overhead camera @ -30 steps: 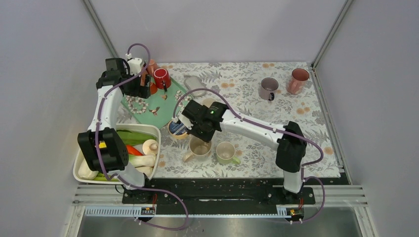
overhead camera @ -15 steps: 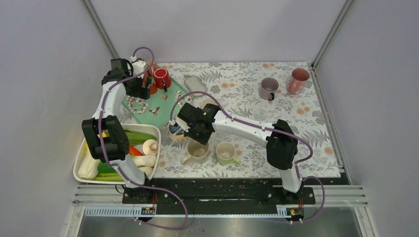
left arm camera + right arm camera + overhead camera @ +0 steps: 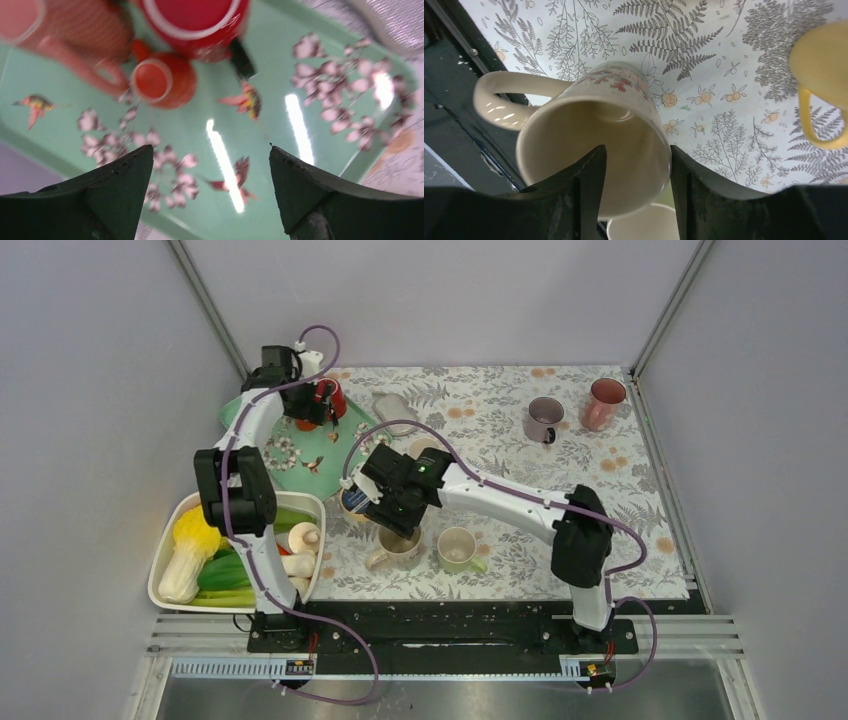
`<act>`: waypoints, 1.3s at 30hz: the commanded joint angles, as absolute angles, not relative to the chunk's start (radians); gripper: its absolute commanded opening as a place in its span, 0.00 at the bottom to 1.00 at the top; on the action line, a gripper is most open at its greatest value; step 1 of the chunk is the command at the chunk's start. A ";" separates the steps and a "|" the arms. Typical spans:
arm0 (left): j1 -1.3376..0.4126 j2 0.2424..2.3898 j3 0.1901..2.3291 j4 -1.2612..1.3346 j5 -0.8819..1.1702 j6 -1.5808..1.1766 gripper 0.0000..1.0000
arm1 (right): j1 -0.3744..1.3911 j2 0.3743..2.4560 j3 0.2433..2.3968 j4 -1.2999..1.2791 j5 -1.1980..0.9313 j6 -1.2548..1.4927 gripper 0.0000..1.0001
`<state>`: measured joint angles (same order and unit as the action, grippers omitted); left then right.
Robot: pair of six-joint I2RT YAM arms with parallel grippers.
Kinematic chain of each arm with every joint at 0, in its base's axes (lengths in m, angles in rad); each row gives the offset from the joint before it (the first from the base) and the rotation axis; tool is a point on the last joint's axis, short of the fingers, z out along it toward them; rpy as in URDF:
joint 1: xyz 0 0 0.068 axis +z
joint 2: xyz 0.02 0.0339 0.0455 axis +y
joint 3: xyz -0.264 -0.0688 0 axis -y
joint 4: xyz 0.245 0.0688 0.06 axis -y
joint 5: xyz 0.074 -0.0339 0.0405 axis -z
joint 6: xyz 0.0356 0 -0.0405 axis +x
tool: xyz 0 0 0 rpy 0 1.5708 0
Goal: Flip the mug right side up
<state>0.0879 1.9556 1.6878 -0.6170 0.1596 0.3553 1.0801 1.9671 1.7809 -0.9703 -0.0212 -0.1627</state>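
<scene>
Mug (image 3: 398, 547) stands upright on the fern-print tablecloth (image 3: 500, 430), mouth up and long axis vertical. Its handle points near-left, and it sits directly under the right gripper (image 3: 402, 523). Grey walls enclose the table.

Left wrist: the left gripper (image 3: 210, 150) gapes wide and empty above a green tray (image 3: 200, 115), near a red mug (image 3: 195, 20).

Right wrist: parted jaws straddle one side of the cream rim without clamping it.

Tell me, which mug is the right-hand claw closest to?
The cream flowered mug, standing upright: the right gripper straddles its rim. The pale green mug beside it stands clear.
</scene>
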 commanded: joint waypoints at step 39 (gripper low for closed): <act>0.000 1.832 1.711 -0.528 0.269 0.052 0.00 | 1.019 1.492 1.537 -0.572 -0.129 -0.128 0.71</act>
<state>-0.0063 2.0979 1.7397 -0.6289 0.0814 0.0330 1.0760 1.5723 1.5600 -0.7925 0.0128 -0.1917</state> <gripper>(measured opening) 0.194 0.703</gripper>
